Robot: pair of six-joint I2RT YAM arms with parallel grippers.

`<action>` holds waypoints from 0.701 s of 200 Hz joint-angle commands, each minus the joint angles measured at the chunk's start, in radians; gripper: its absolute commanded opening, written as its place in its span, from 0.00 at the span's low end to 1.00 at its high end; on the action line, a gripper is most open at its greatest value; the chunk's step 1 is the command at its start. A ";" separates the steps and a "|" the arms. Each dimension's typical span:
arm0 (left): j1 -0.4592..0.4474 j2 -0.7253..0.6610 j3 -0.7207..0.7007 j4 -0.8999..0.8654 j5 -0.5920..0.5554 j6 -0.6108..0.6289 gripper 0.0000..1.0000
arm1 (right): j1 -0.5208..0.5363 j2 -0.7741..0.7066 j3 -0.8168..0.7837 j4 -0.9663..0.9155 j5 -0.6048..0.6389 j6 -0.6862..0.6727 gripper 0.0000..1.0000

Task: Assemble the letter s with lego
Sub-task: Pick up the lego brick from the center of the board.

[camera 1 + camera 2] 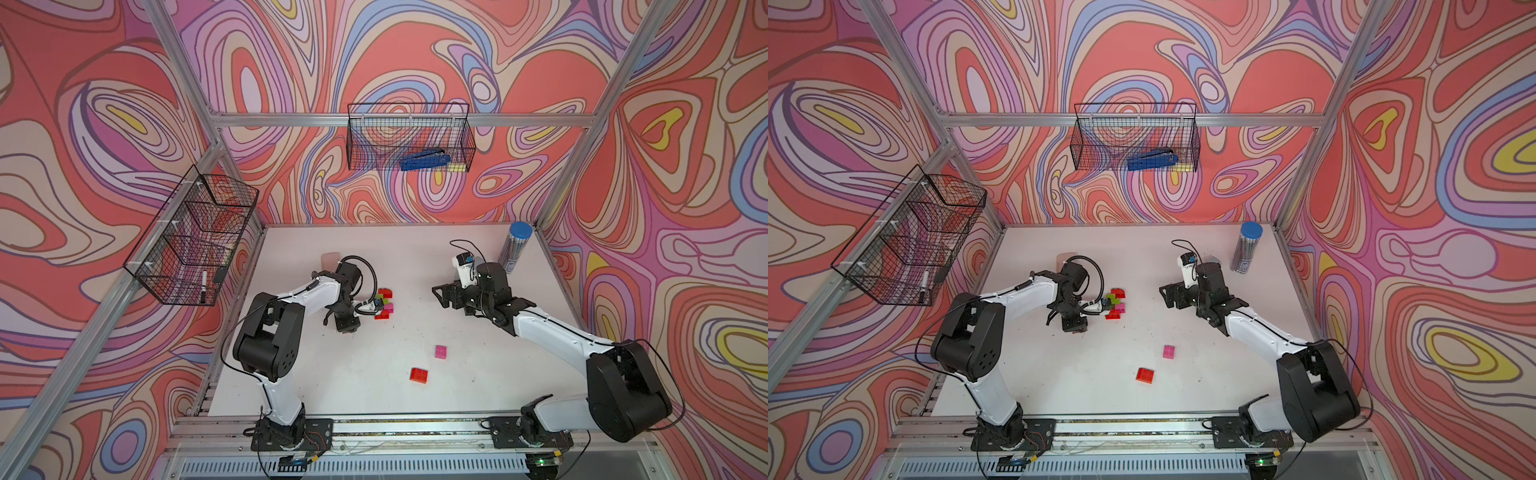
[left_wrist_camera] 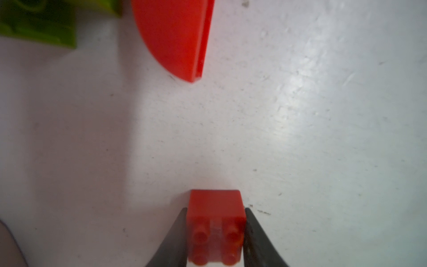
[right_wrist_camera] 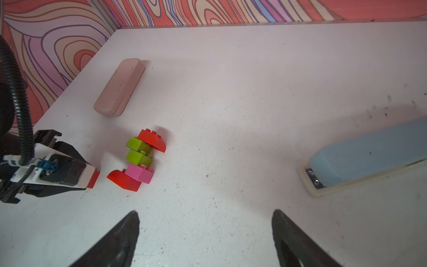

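Gripping a red brick, left end effector partly cut off, right end effector spread wide.

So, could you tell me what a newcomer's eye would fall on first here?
The swirling red-and-purple walls dominate. Near the middle of the white table lies a cluster of red, lime-green and pink lego bricks, and the left gripper beside it grips a small red brick.

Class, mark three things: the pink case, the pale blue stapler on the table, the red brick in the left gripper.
pink case [image 3: 119, 87]: right wrist view, middle of its lid.
pale blue stapler [image 3: 369, 157]: right wrist view, its top cover.
red brick [image 2: 216, 205]: left wrist view, its smooth face.
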 commanded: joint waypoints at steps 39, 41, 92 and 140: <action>-0.038 -0.035 0.025 -0.080 0.008 -0.054 0.22 | -0.014 -0.001 -0.018 0.015 -0.026 -0.002 0.91; -0.043 -0.040 0.025 -0.085 0.010 -0.059 0.22 | -0.014 -0.001 -0.019 0.014 -0.030 -0.001 0.91; -0.172 -0.156 0.035 -0.118 0.088 -0.206 0.23 | -0.030 0.008 -0.035 0.017 -0.119 0.023 0.91; -0.287 -0.091 0.172 -0.126 0.110 -0.288 0.23 | -0.061 -0.009 -0.077 0.016 -0.157 0.058 0.92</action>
